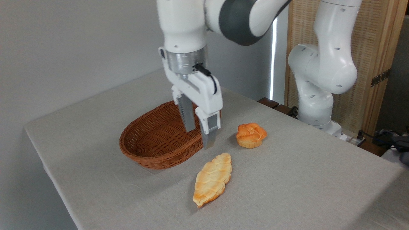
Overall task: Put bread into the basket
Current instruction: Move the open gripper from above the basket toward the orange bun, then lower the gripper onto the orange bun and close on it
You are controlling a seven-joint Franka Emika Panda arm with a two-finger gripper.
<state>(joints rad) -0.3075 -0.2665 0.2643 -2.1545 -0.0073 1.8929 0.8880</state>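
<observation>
Pincer (198, 137) fingers apart, empty, over woven wicker basket (150, 150); knotted golden bun (251, 135) sits beside it.

Upper arm links (236, 19) cut off by the top edge; elbow out of view. Right part of the basket (153, 140) rim and inner wall hidden behind the gripper (198, 135) fingers. Whether the fingertips stand above the basket rim or lower beside it: cannot be told from this single view. Underside of the bread (251, 135) and of the braided loaf (212, 179) hidden against the table (287, 191). Table cut off at the near and right edges. Dark items at far right (394, 140), partly cropped, too small to identify.
</observation>
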